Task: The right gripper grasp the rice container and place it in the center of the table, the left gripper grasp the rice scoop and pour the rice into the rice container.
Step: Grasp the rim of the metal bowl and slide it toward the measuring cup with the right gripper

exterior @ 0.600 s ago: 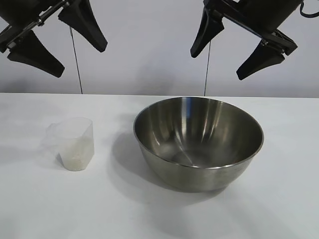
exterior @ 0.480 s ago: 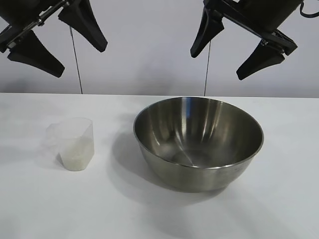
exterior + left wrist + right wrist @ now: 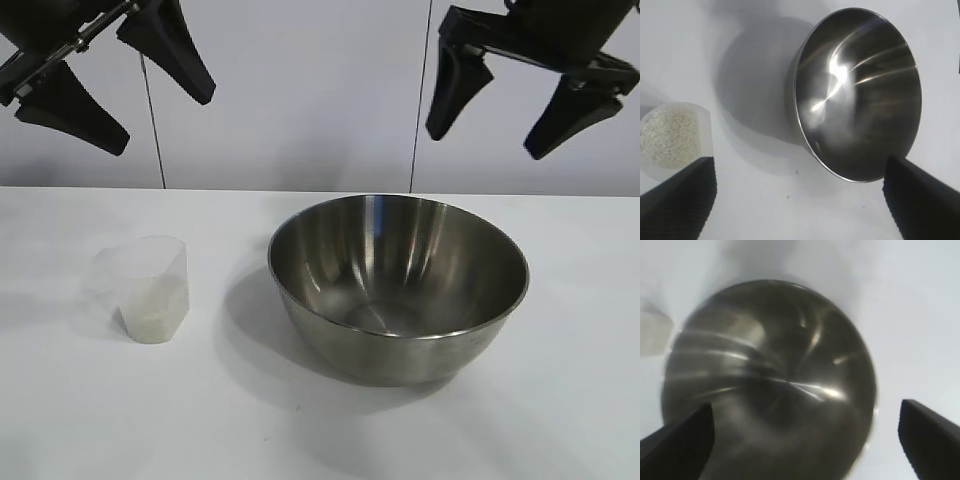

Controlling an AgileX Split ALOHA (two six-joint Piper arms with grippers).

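The rice container [image 3: 398, 285], a large shiny steel bowl, stands empty on the white table [image 3: 80, 420], right of centre. It also shows in the left wrist view [image 3: 860, 95] and the right wrist view [image 3: 775, 385]. The rice scoop [image 3: 148, 288], a small clear plastic cup with rice [image 3: 155, 318] in its bottom, stands to the bowl's left; it also shows in the left wrist view [image 3: 672, 135]. My right gripper [image 3: 487, 135] hangs open and empty high above the bowl's right side. My left gripper [image 3: 165, 125] hangs open and empty high above the scoop.
A pale wall with two vertical seams stands behind the table's far edge [image 3: 200, 189]. Bare tabletop lies in front of the bowl and scoop.
My right gripper has swung to the right and turned, its fingers now pointing more steeply down. The left gripper, bowl and scoop have not moved.
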